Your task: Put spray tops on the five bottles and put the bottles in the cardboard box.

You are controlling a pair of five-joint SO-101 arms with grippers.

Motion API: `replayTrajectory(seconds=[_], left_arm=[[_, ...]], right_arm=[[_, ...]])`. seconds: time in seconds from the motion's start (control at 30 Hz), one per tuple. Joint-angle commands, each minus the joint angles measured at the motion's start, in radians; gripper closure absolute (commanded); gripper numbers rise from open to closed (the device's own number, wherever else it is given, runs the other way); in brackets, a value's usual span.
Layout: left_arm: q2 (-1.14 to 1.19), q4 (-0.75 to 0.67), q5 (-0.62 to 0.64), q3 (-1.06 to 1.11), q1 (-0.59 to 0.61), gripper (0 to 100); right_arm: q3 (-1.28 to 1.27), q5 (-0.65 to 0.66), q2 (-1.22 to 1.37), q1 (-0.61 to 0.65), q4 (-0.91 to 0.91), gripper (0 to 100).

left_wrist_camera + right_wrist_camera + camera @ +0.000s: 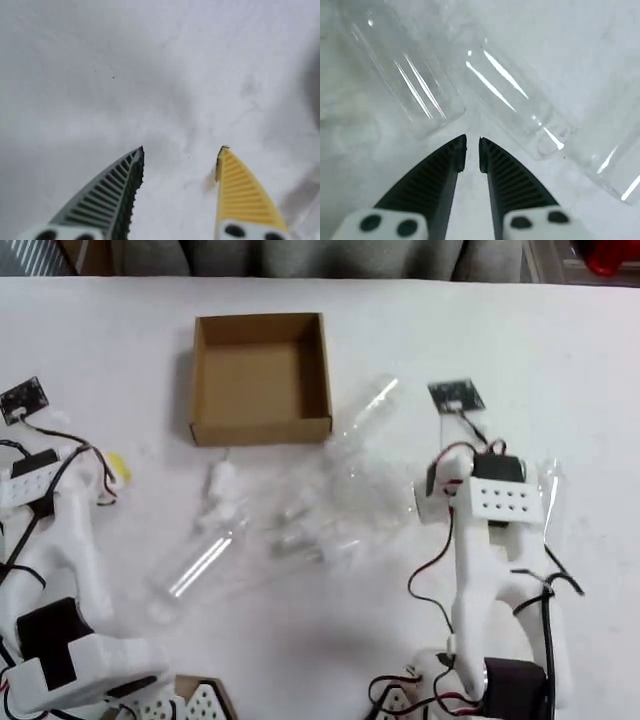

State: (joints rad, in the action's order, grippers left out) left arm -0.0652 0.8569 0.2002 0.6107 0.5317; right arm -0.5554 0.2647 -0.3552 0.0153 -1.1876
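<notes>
1. The right gripper [472, 145] had its black jaws nearly closed, with only a slit between them and nothing held. It hung low over the white surface [560, 350].
2. Just ahead of its tips lay two clear bottles on their sides, the near bottle [417, 82] and the second bottle [517, 97]. Their long axes ran away from the gripper and were roughly parallel, so the tips pointed into the gap between their near ends. A third bottle [612, 170] lay off to one side.
3. From above, the bottle cluster [310, 525] sat at about 9 o'clock from the right arm [495, 502]. A slanted bottle [372, 405] lay at 3 o'clock of the cardboard box [262, 420], with its axis running from 1 to 7 o'clock.
4. A white spray top [222, 480] lay at 6 o'clock just beside the box, with a long bottle [200, 565] beyond it. Whether the two were joined could not be told.
5. The left gripper [181, 150] was spread wide and empty over bare surface.
6. The box stood open and held no bottles. By my judgement, the right gripper would need to open and shift sideways onto one bottle, since the neighbouring bottle crowded its path.
</notes>
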Motion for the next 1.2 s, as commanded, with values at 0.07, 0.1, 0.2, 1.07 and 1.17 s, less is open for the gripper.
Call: replayTrajectory(seconds=[0.07, 0.1, 0.2, 1.07, 1.17], left_arm=[[-0.007, -0.058, -0.011, 0.005, -0.015, 77], [-0.007, -0.058, -0.011, 0.005, -0.015, 77], [-0.007, -0.058, -0.011, 0.005, -0.015, 77], [-0.005, -0.08, -0.012, 0.006, -0.015, 77], [-0.005, -0.08, -0.012, 0.006, -0.015, 77]], right_arm=[[0.233, -0.107, 0.012, 0.139, -0.039, 82.7], [0.27, -0.14, 0.035, 0.166, -0.045, 81.8], [0.39, -0.213, 0.142, 0.236, -0.036, 84.6], [1.217, -0.276, 0.82, 0.358, -0.2, 86.1], [1.217, -0.226, 0.786, 0.366, -0.254, 86.3]])
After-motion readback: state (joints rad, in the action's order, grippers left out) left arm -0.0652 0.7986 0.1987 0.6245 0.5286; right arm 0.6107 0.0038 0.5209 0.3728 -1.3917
